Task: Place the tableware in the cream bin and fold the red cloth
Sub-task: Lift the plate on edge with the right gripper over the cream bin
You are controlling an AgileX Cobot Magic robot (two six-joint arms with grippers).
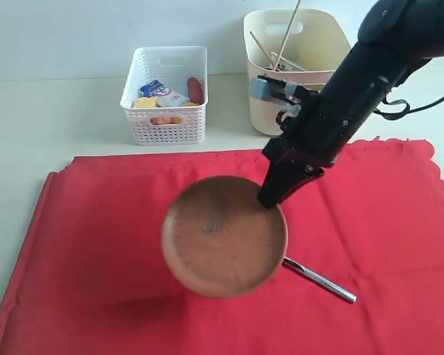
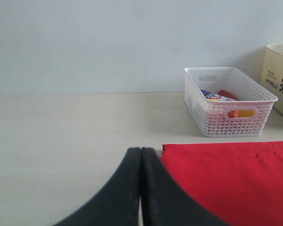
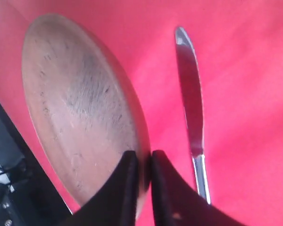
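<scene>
Right gripper (image 1: pixel 270 198) clamped on plate rim; left gripper (image 2: pixel 141 188) shut on nothing.

Right jaws pinch the rim of the round brown clay plate (image 1: pixel 223 237) at its 2 o'clock in the exterior view, one finger on each face of the rim; plate tilted, seemingly clear of the red cloth (image 1: pixel 96 244), with a shadow under it; a steel knife (image 1: pixel 318 279) lies flat on the cloth at the plate's 4 o'clock, its blade end hidden behind the plate; cloth spread across the table (image 2: pixel 61 141); cream bin (image 1: pixel 263 111) off the cloth at the plate's 1 o'clock, two chopsticks (image 1: pixel 285 37) standing in it; white perforated basket (image 1: pixel 166 122) at 11 o'clock, holding food items; left jaws pressed together, empty, high over the table by the cloth's edge.
</scene>
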